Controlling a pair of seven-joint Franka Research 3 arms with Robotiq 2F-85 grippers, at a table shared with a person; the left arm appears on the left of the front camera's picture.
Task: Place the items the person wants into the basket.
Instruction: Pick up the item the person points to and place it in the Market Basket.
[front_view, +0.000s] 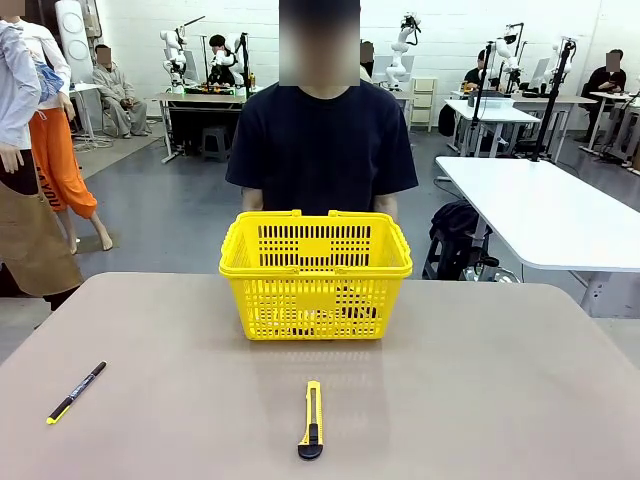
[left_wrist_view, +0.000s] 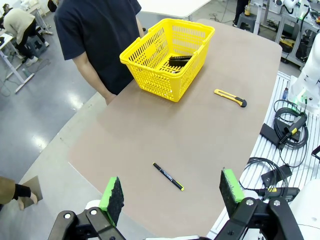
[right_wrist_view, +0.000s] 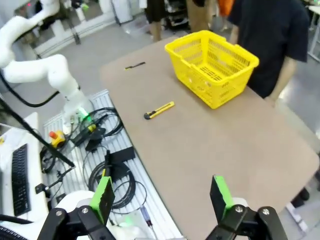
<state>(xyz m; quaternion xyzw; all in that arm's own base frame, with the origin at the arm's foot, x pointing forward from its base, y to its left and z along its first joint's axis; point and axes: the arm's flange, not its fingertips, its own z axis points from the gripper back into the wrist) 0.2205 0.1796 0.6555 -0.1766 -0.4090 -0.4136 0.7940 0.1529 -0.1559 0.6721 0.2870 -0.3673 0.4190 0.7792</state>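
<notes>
Sitting inside the yellow basket (left_wrist_view: 167, 57), a stapler (left_wrist_view: 179, 60) is probably stiff and weighty, best gripped mid-body; both grippers (left_wrist_view: 170, 195) (right_wrist_view: 161, 197) are hanging with jaws apart, empty.

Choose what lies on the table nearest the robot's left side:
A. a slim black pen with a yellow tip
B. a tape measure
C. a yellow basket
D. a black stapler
A: the slim black pen lies alone near the table's left edge.

The front camera faces the person (front_view: 320, 140) across the tabletop (front_view: 480, 380) from low and near, while both wrist cameras look down from high at opposite ends, all sharing the basket (front_view: 315, 275).
</notes>
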